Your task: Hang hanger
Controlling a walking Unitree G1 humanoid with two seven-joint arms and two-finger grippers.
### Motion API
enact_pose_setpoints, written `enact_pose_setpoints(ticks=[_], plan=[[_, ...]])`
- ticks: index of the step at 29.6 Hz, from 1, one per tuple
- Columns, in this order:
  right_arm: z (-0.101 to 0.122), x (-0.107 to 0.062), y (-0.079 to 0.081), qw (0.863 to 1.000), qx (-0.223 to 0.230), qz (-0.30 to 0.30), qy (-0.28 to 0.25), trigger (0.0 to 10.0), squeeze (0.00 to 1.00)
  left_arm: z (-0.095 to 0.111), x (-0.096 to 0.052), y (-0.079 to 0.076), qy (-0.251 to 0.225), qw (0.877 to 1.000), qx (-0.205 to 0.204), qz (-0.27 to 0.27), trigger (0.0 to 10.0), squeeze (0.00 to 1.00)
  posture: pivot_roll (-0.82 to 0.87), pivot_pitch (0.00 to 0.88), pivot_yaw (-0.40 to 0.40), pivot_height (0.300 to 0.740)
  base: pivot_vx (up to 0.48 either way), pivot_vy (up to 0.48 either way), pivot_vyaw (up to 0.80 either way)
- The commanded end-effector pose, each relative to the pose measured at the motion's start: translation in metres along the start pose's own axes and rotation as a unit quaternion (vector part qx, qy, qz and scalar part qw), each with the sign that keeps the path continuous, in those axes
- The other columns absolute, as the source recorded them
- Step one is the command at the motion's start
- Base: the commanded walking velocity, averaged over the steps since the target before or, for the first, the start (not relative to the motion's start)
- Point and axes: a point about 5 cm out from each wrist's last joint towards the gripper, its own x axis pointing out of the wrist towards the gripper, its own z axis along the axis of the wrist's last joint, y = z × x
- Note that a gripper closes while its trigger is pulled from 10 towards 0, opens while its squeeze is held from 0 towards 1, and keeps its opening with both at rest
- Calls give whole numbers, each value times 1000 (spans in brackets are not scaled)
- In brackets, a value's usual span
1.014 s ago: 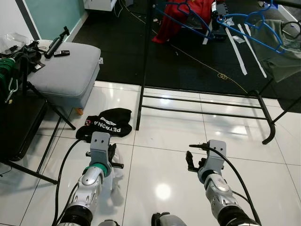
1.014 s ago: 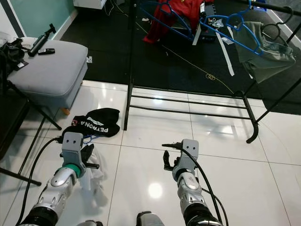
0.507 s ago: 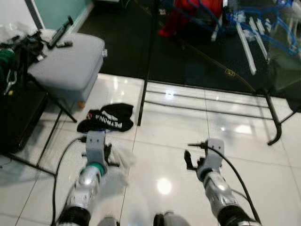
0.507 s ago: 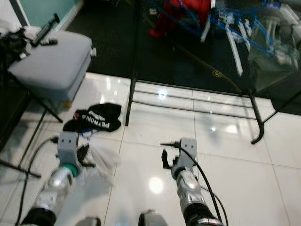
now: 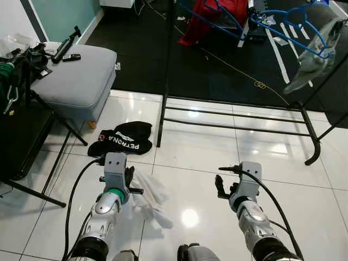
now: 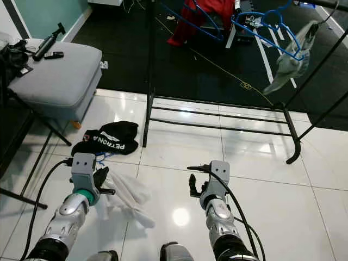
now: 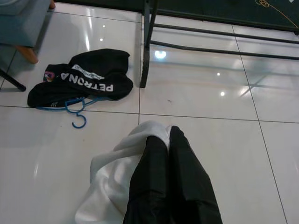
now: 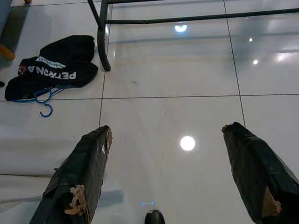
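Left wrist view: a blue hanger (image 7: pixel 74 109) is seen on the white floor (image 7: pixel 210 130), its hook poking out from under a black garment (image 7: pixel 81 81) printed with white letters.
Hanger position: flat on the floor, just beside the foot of the black rack's (image 5: pixel 239 114) left upright, ahead of the robot and to its left.
Hanger long axis: mostly hidden under the garment; it is judged to run roughly across the robot's front, with the hook turned toward the robot.
Direction from jaws: forward and slightly left of the left gripper (image 7: pixel 169 140); forward and well to the left of the right gripper (image 8: pixel 166 154).
Nearer arm: the left, by a clear margin; the right arm would have to cross the body.
Left jaws: closed tight together, with a white cloth (image 5: pixel 152 198) pinched between them; the cloth trails down onto the floor.
Right jaws: spread wide, nothing between them, bare tile beneath.
Rack: the top rail crosses the upper part of the left eye view with other blue hangers (image 5: pixel 288 27) and a grey-green garment (image 5: pixel 318 51) already on it; the low rails are near the floor.
Judgement: the left jaws are occupied by the cloth, so the nearer arm is not free for the hanger as things stand.
Risk: the garment lying over the hanger may be lifted with it.
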Motion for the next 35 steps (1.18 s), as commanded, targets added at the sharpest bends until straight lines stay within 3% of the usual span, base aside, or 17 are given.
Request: enact_pose_setpoints(ticks=[1, 35], plan=[[-8, -3, -3, 1000, 3, -6, 16, 10000, 0, -3, -1, 0, 6, 1000, -5, 3, 10000, 0, -11, 105, -1, 740, 0, 0, 0], [-6, -1, -2, 1000, 1, -5, 17, 10000, 0, 0, -1, -2, -1, 1000, -5, -6, 10000, 0, -7, 91, -6, 740, 0, 43, 0]])
